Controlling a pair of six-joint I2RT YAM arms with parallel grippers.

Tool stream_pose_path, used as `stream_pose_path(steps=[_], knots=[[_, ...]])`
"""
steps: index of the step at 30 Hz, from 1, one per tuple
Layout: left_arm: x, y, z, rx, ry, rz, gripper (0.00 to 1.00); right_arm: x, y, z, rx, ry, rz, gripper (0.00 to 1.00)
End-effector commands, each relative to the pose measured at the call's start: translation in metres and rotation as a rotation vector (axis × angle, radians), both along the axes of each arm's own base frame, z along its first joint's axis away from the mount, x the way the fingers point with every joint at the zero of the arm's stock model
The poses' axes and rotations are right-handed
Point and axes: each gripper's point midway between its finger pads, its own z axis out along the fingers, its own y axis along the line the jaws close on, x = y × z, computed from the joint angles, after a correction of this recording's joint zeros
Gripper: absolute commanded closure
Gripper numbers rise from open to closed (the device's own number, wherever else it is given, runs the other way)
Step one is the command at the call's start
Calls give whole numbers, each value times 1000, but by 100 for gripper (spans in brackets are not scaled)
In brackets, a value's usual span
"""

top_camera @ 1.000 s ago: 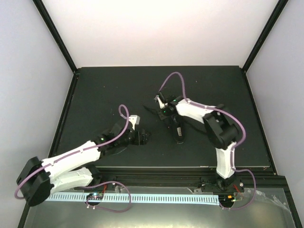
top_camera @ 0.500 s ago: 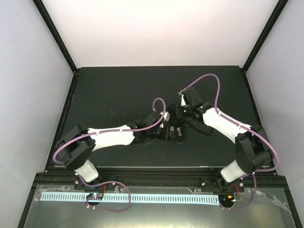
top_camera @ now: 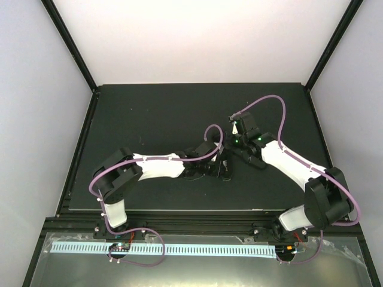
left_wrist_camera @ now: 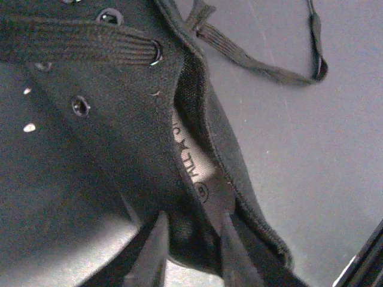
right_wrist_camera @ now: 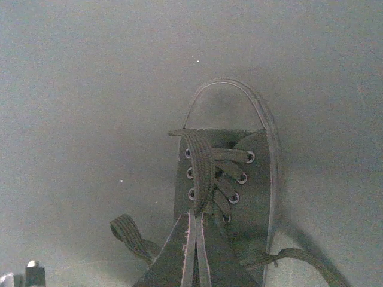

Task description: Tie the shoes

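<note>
Pinching flat woven lace (right_wrist_camera: 201,170), right claw (right_wrist_camera: 192,242); left claw (left_wrist_camera: 191,226) nipping black canvas shoe (left_wrist_camera: 114,125)

Black table (top_camera: 149,107), pale walls (top_camera: 197,36)

overhead: bright, even, sharp | wrist views: dim, grainy | shoe (left_wrist_camera: 119,149) close-up blurred, dark

a black matte table top (top_camera: 143,113) fills the middle. behind the table top rises a white wall (top_camera: 197,42); two black posts (top_camera: 69,45) slant up from its far corners. a white slotted strip (top_camera: 197,249) runs beside its near edge.
</note>
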Motion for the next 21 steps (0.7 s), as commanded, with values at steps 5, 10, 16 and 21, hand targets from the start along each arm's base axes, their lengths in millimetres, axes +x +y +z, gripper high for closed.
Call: stream_pose_path(steps=[5, 10, 16, 21], knots=[[-7, 23, 6, 147, -74, 17, 92, -6, 4, 13, 58, -6, 1, 98], [-18, 54, 17, 185, -97, 60, 98, -16, 20, 16, 88, 3, 26, 98], [-53, 78, 25, 175, -67, 31, 98, -31, 40, 21, 127, 10, 38, 98], [-97, 88, 20, 134, 13, -34, 93, -50, 53, 27, 186, 16, 51, 98]])
